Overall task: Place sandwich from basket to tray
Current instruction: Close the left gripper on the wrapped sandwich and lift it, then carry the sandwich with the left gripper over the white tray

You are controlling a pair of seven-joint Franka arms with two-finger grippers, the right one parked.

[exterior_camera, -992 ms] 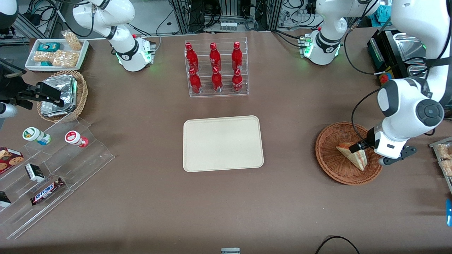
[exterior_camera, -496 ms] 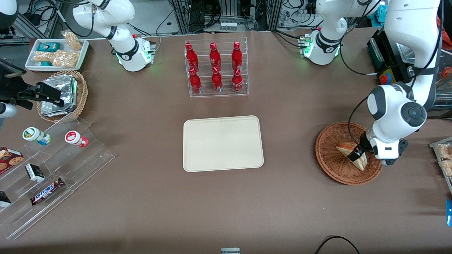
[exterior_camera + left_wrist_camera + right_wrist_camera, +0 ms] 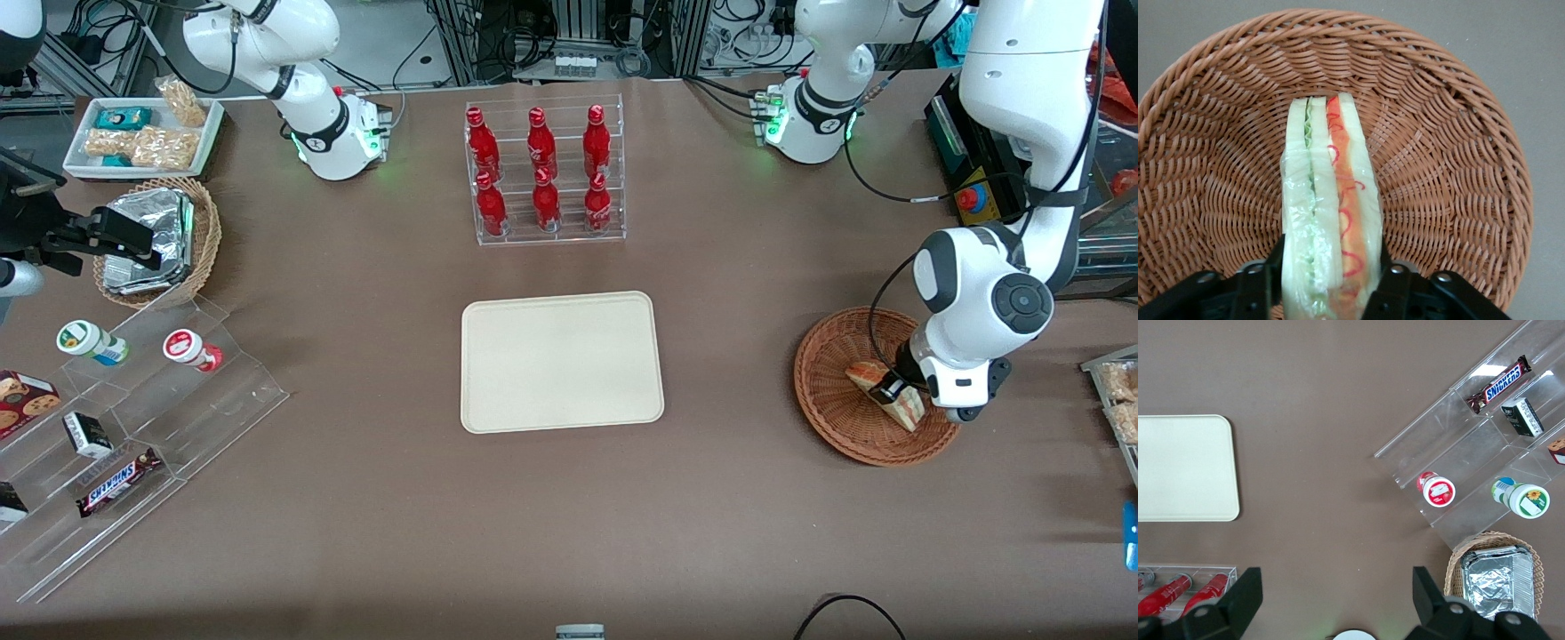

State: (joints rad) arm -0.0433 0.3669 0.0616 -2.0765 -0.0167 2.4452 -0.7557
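Tray (image 3: 562, 362) is lying bare mid-table, nearer the front camera than the rack of red bottles (image 3: 543, 172). Toward the working arm's end, the basket (image 3: 836, 413) is holding the sandwich (image 3: 1328, 213) on edge. The gripper (image 3: 1328, 283) is reaching into the basket, its fingers (image 3: 1390, 283) pressing both bread faces, closing on the wedge.

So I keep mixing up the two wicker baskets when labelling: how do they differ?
The reddish-brown basket is wide and shallow; the tan basket is smaller and deeper. The reddish-brown basket holds the sandwich, with the claw down around it, a finger on each side; the tan basket holds silver foil packs. The reddish-brown basket sits toward the working arm's end of the table, the tan basket toward the parked arm's. Both are round woven wicker.
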